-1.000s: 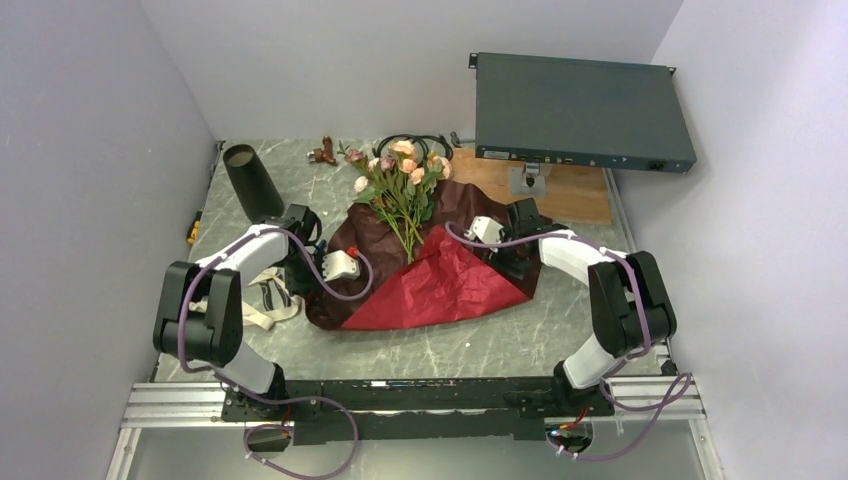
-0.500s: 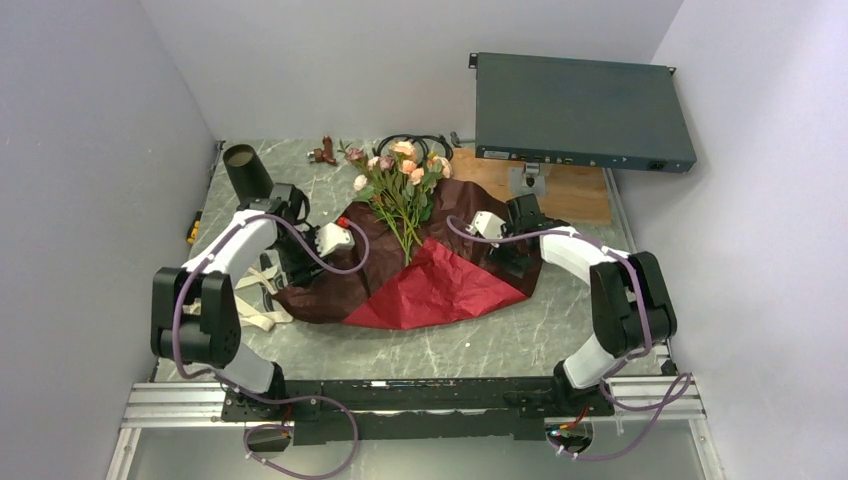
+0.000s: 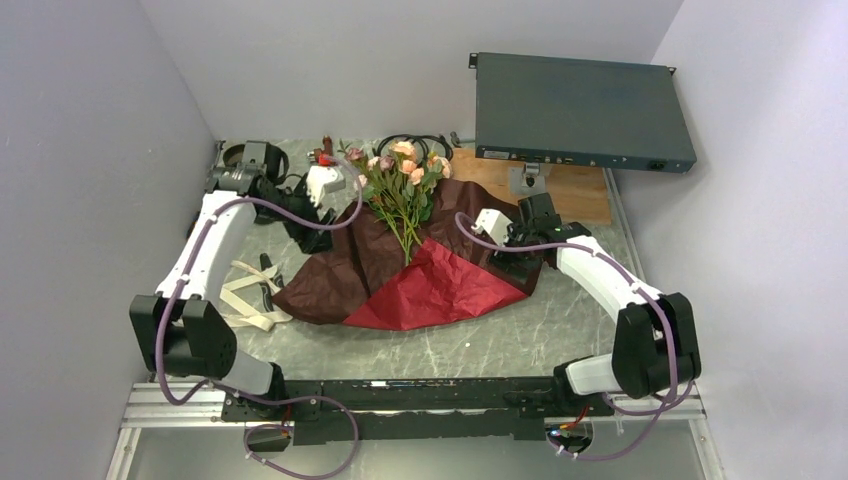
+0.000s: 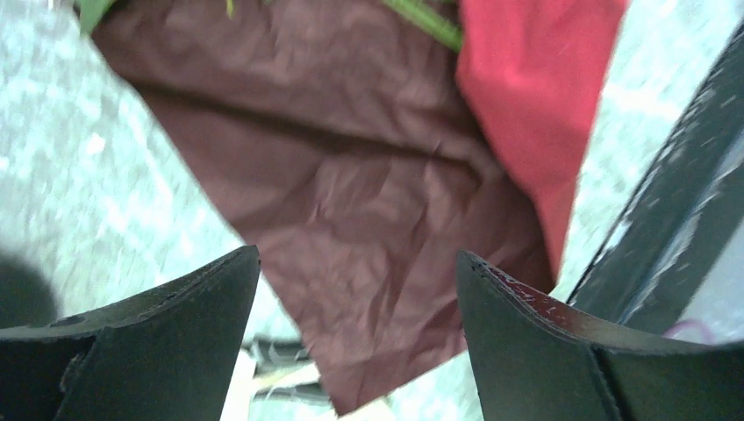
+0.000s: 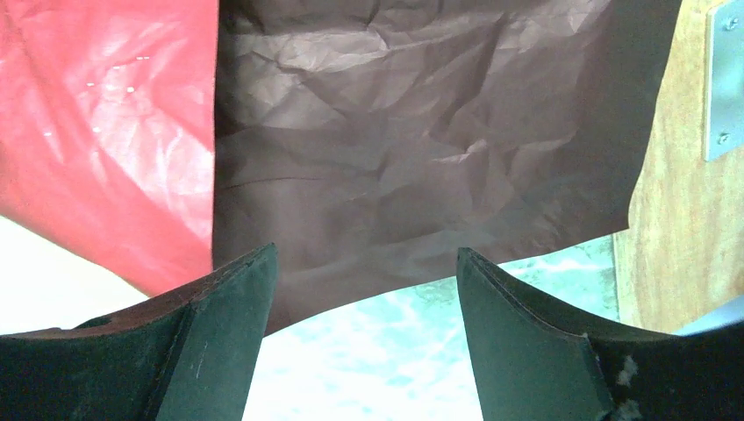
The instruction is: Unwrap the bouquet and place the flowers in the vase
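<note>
The vase (image 3: 232,154) is mostly hidden behind the wrist of the left arm (image 3: 214,232) — only part of its rim shows. The left wrist view is blurred, and green stems (image 4: 430,19) are cut off by its top edge. In the right wrist view the maroon paper (image 5: 421,140) runs off the top, while the wooden board (image 5: 676,219) and a metal plate (image 5: 724,79) run off the right. 1 brown object (image 3: 323,153) by the back wall is too small to tell.

Top cam is sitting high behind the arm bases, looking down and forward, taking in the whole table (image 3: 420,345). Left wrist cam is peering past the left tool (image 4: 355,256), close over the wrapping paper (image 4: 351,202), slightly blurred. Right wrist cam is looking down past the right tool (image 5: 364,253), close on the paper's edge beside the wooden board (image 5: 676,219). All three are sharing that paper.
</note>
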`<state>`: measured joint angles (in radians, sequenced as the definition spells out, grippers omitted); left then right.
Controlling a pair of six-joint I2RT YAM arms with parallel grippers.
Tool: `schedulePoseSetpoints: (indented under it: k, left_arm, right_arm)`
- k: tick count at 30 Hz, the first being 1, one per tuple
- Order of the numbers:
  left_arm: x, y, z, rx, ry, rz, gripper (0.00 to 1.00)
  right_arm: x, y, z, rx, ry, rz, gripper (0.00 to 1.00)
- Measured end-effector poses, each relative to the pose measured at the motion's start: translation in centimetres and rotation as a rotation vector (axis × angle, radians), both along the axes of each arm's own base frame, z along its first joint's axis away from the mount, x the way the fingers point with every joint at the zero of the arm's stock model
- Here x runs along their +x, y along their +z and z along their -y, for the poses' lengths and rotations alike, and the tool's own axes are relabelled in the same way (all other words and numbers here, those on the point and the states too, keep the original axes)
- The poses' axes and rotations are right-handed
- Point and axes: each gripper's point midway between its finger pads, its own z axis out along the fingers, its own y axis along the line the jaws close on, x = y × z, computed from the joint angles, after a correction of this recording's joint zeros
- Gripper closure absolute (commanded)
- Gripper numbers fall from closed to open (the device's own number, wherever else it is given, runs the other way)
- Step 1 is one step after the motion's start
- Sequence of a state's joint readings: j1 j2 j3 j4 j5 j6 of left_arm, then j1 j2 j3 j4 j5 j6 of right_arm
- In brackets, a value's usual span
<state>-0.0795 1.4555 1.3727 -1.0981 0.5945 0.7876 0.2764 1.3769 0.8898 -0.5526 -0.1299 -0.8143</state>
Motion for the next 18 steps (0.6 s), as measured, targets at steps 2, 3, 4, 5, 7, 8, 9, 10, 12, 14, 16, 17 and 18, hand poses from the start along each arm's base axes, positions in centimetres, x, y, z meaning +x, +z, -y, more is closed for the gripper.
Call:
schedulePoseSetpoints:
  k: [2,3,4,5,7,8,9,10,12,14,16,17,18]
  left_arm:
    - [0.5,1.1,2.0,-0.083,0.006,-0.016,0.14]
    - [0.9,1.5,3.5,-0.127,0.007,-0.032,0.14]
    - [1.2,1.5,4.6,-0.156,0.006,-0.049,0.16]
    - [1.4,1.2,6.1,-0.190,0.006,-0.079,0.16]
    - [1.8,-0.2,8.9,-0.251,0.020,-0.155,0.16]
    - [1.8,-1.2,10.0,-0.273,0.032,-0.198,0.18]
    - [1.7,-2.2,11.1,-0.289,0.043,-0.244,0.19]
    - [1.7,-3.1,12.0,-0.297,0.056,-0.286,0.20]
    - [1.8,-4.7,13.3,-0.311,0.082,-0.353,0.24]
    - [2.2,-6.1,14.5,-0.322,0.108,-0.403,0.28]
    - [2.6,-7.4,15.3,-0.330,0.136,-0.449,0.32]
    - [2.6,-8.1,15.6,-0.331,0.147,-0.477,0.35]
    - [2.6,-8.8,15.9,-0.329,0.157,-0.502,0.38]
  right_arm:
    - [-0.5,0.2,-0.3,0.018,0.004,-0.015,0.22]
    - [-0.7,0.3,-0.4,0.028,0.005,-0.023,0.22]
    - [-0.9,0.4,-0.6,0.036,0.007,-0.030,0.22]
    - [-1.1,0.6,-0.7,0.049,0.007,-0.036,0.22]
    - [-1.5,1.4,-1.2,0.080,0.006,-0.045,0.22]
    - [-1.6,1.8,-1.3,0.092,0.005,-0.042,0.21]
    - [-1.7,2.4,-1.5,0.107,0.001,-0.039,0.21]
    - [-1.8,3.0,-1.7,0.122,-0.003,-0.031,0.21]
    - [-2.0,4.0,-1.9,0.146,-0.011,-0.018,0.21]
    - [-2.2,5.0,-2.0,0.166,-0.022,-0.007,0.21]
    - [-2.4,5.5,-2.0,0.178,-0.036,-0.003,0.21]
    - [-2.5,5.8,-2.0,0.182,-0.042,-0.002,0.21]
    - [-2.5,5.9,-2.0,0.186,-0.047,-0.003,0.21]
